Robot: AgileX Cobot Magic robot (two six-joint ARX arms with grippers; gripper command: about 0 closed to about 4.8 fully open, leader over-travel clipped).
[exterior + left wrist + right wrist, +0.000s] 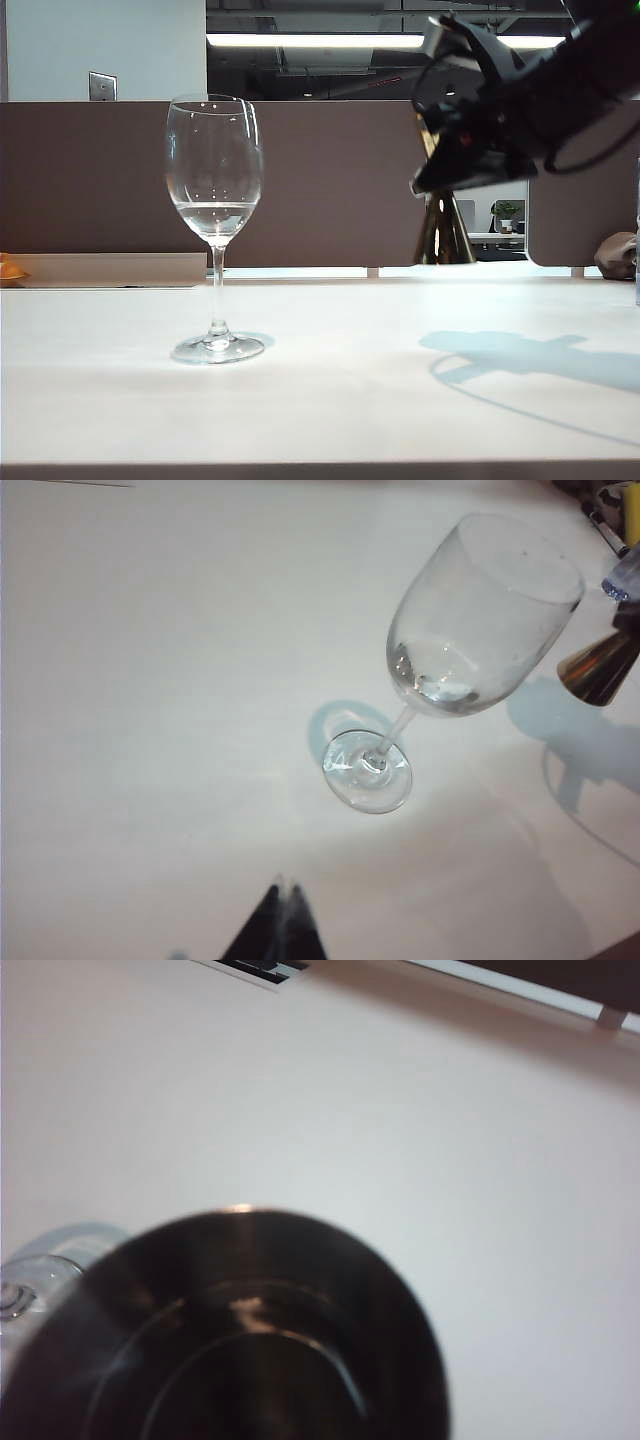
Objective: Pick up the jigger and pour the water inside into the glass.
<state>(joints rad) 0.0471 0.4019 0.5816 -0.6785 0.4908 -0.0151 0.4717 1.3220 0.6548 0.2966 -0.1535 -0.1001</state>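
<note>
Aloft, right claw [455, 150] clamping gold conical jigger [443, 232], rounded clear glass [214, 180], left claw [280, 925] pinched.

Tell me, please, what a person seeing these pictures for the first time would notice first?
First the tall clear glass, upright on the left of the white table, with a shallow pool of water in its bowl. Next the dark right hand, upper right, over the gold jigger, which fills the lower left of the right wrist view. The left hand waits nearby, shut.
</note>
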